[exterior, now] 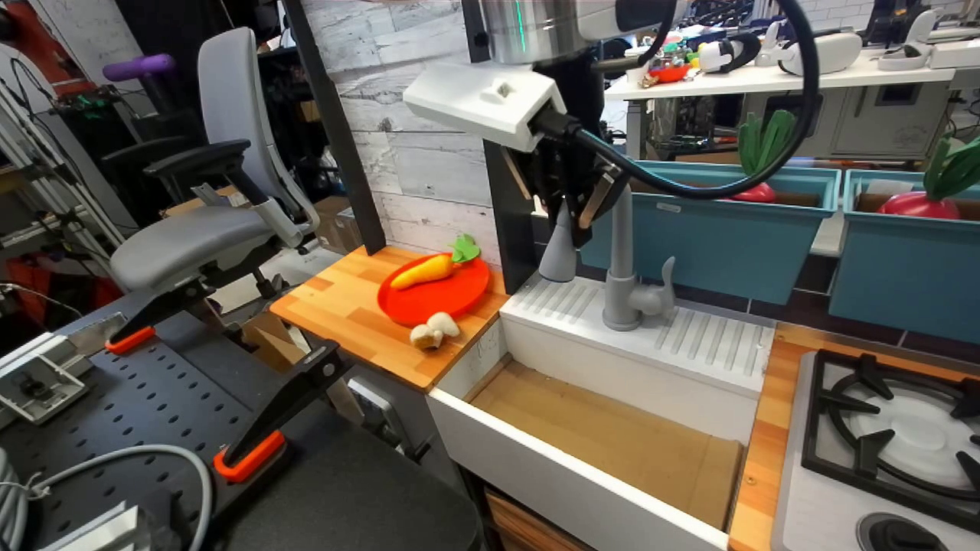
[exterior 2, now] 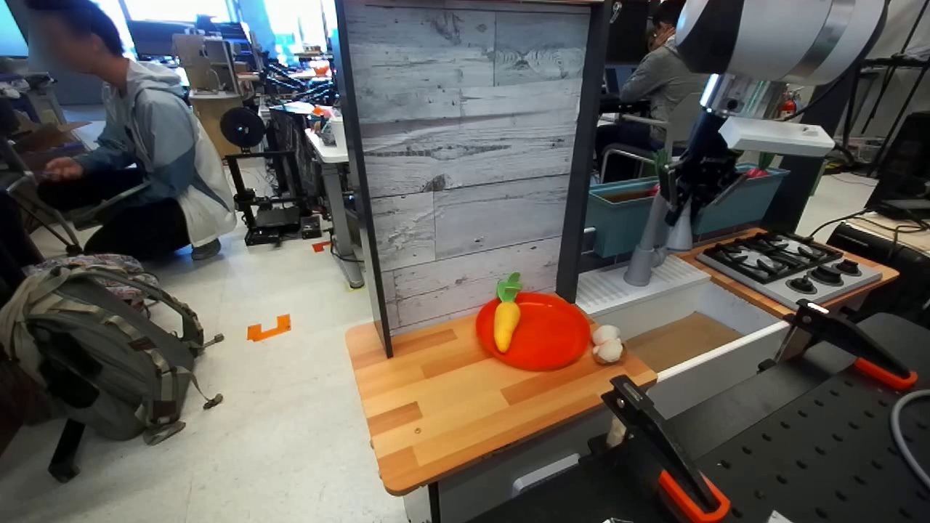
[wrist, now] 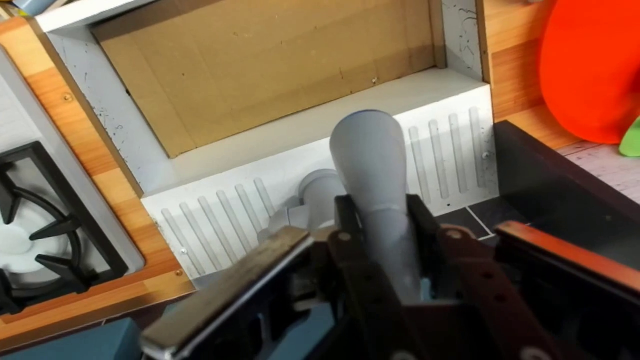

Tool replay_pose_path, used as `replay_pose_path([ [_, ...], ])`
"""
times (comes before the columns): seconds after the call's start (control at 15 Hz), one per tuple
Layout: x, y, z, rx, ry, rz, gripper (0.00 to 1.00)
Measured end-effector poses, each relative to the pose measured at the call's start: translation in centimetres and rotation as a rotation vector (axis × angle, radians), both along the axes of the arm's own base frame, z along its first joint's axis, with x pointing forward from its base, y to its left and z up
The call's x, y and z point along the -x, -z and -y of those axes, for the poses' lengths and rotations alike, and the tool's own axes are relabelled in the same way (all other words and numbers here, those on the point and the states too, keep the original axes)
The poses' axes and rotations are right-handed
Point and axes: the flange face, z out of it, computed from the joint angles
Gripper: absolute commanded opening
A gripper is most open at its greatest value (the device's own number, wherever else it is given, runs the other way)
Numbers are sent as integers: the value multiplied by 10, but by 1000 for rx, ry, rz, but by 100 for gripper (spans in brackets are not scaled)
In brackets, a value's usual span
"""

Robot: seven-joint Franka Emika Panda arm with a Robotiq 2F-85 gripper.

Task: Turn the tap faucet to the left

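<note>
The matte grey tap faucet (exterior: 622, 237) stands upright on the ribbed ledge behind the white sink (exterior: 570, 468). Its small side lever (exterior: 668, 283) sticks out from the base. It also shows in an exterior view (exterior 2: 641, 261). My gripper (exterior: 568, 218) is at the downturned spout end, with a finger on each side. In the wrist view the fingers (wrist: 378, 207) close on the spout, and its flared grey tip (wrist: 370, 150) reaches out beyond them. In that view the spout points toward the sink basin. The top of the arch is hidden behind the gripper and arm.
Teal planters (exterior: 712, 237) stand behind the faucet. A dark post (exterior: 514, 222) and a wood-pattern panel (exterior 2: 465, 160) rise beside the sink. A red plate (exterior: 432, 306) with a yellow carrot and white mushrooms (exterior: 435, 331) are on the counter. A stove (exterior: 911, 428) is opposite.
</note>
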Motion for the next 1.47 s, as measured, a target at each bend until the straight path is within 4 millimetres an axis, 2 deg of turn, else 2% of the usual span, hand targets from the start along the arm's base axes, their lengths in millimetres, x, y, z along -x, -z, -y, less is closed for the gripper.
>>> replay_pose_path([
  [0.4, -1, 0, -5, -6, -13, 1, 7],
  [0.93, -9, 2, -4, -207, 126, 68, 7],
  [1.47, -19, 2, -4, -267, 182, 103, 7],
])
